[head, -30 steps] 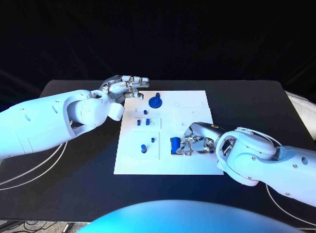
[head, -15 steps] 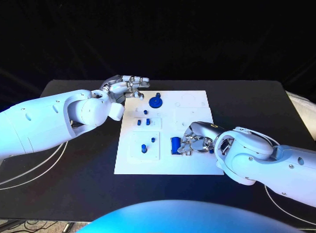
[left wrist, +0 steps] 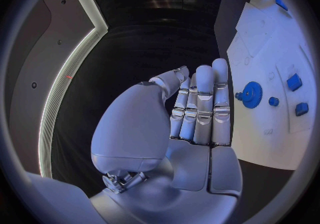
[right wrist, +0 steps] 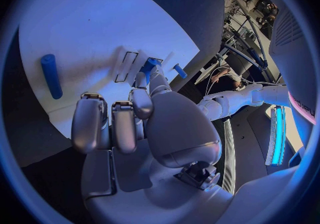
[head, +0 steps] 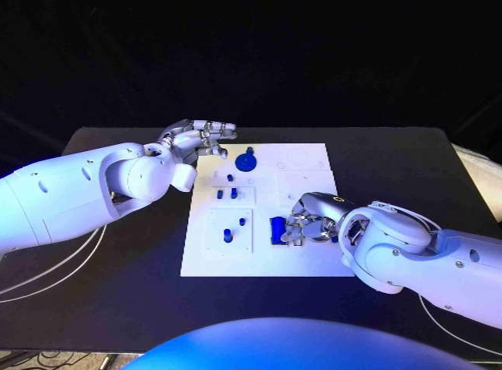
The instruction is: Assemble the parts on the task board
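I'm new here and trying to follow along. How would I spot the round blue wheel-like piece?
Find the white task board in the middle of the black table. Look along its far edge, near the left robot hand. The gear there is a flat toothed disc; the other blue pieces are small blocks and pegs.

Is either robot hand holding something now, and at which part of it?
The left robot hand holds nothing. The right robot hand is at a blue part on the task board, fingertip touching its end; a real hold cannot be told.

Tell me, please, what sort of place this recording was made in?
Probably a robotics lab or demo booth: a black table against dark drapes, a white task board with blue parts, and equipment stands behind.
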{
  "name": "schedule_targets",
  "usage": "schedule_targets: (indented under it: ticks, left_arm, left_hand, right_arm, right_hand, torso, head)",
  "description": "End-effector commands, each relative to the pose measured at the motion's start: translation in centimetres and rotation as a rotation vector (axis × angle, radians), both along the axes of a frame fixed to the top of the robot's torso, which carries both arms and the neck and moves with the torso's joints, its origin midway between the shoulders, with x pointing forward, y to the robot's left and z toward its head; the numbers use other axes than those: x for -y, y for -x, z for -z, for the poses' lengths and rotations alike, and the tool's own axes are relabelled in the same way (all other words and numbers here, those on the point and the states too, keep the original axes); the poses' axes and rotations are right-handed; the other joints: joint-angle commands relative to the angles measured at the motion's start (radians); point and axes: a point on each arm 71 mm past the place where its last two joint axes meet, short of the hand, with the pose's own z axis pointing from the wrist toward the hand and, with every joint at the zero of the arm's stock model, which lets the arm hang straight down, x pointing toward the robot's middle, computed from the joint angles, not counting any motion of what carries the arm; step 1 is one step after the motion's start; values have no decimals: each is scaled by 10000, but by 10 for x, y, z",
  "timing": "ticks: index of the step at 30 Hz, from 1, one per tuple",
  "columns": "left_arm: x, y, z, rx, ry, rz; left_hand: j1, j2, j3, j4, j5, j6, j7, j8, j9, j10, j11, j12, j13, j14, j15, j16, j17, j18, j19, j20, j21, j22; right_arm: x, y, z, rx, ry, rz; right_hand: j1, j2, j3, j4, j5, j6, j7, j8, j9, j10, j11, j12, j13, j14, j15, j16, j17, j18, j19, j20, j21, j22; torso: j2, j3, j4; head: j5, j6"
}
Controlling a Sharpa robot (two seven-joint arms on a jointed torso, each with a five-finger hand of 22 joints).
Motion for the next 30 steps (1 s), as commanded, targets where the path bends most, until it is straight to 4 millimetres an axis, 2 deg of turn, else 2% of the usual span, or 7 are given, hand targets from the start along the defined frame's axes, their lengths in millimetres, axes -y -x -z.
schedule_targets:
  ticks: [1,9,14,17,23,27,30]
  left_arm:
    - [2,1,-1,66,88,202]
    - [2,1,-1,53,72,211]
    - [1,1,-1,62,50,203]
    - [0,1,-1,68,44,193]
    - [-1,1,-1,77,39,180]
    - [0,1,-1,82,46,192]
    - [1,1,-1,85,57,213]
  left_hand:
    - [40,99,-68,-9,-3,-52,33,31,-14,-61,-11,37,-10,-75,-19,-46,-12,113,-72,-14,-42,-13]
    - [40,99,-68,-9,-3,-52,33,31,-14,-61,-11,37,-10,-75,-19,-46,-12,113,-72,-14,-42,-13]
    - [40,99,-68,-9,-3,-52,33,31,-14,-61,-11,37,-10,-75,-19,-46,-12,113,-72,-14,-42,-13]
    - [44,109,-84,-24,-3,-70,39,36,-16,-92,-4,68,-15,-92,-14,-50,-36,112,-82,-10,-57,-21]
    - [44,109,-84,-24,-3,-70,39,36,-16,-92,-4,68,-15,-92,-14,-50,-36,112,-82,-10,-57,-21]
    - [44,109,-84,-24,-3,-70,39,36,-16,-92,-4,68,-15,-92,-14,-50,-36,112,-82,-10,-57,-21]
    - [44,109,-84,-24,-3,-70,39,36,-16,-92,-4,68,-15,-92,-14,-50,-36,112,-82,-10,-57,-21]
  right_arm:
    - [5,-2,1,207,212,303]
    - [12,3,-4,104,-514,108]
    - [26,8,-12,271,-1032,403]
    - [41,7,-20,545,-1052,772]
    - [72,0,-26,775,-35,1350]
    - [83,-3,-23,758,547,1553]
    - [89,-5,-20,709,972,1710]
  right_hand:
    - [44,110,51,-23,66,52,-37,20,16,131,-116,41,44,619,-61,24,318,-108,10,-55,25,-10]
    - [-311,-102,-39,107,404,-108,53,-88,18,-44,-50,-367,-220,588,-24,-66,180,-105,-13,-41,-4,-52]
    - [-437,-243,-59,174,670,-608,285,-449,-104,-363,128,-964,-624,575,104,-105,141,-105,-47,42,-33,-83]
    - [-210,-182,126,68,854,-887,425,-683,-189,-587,244,-1298,-850,588,204,-69,215,-103,-65,124,-37,-80]
    - [-224,-158,210,99,946,-913,473,-782,-239,-751,289,-1634,-1103,584,248,-77,211,-99,-76,182,-39,-82]
    - [-415,-143,212,261,921,-858,479,-837,-276,-765,304,-1723,-1180,574,270,-106,172,-92,-88,218,-48,-95]
    - [-591,-152,198,422,900,-791,472,-880,-305,-750,303,-1766,-1223,568,274,-127,147,-87,-95,234,-54,-105]
  torso:
    - [2,2,7]
    - [1,5,-3]
    - [-2,7,-10]
    - [-11,-1,-28]
    - [-14,3,-37]
    - [-10,8,-51]
    - [-7,10,-28]
  head:
    - [5,2]
    - [18,2]
    - [12,2]
    - [-8,2]
    - [-128,2]
    - [-168,9]
    - [-225,33]
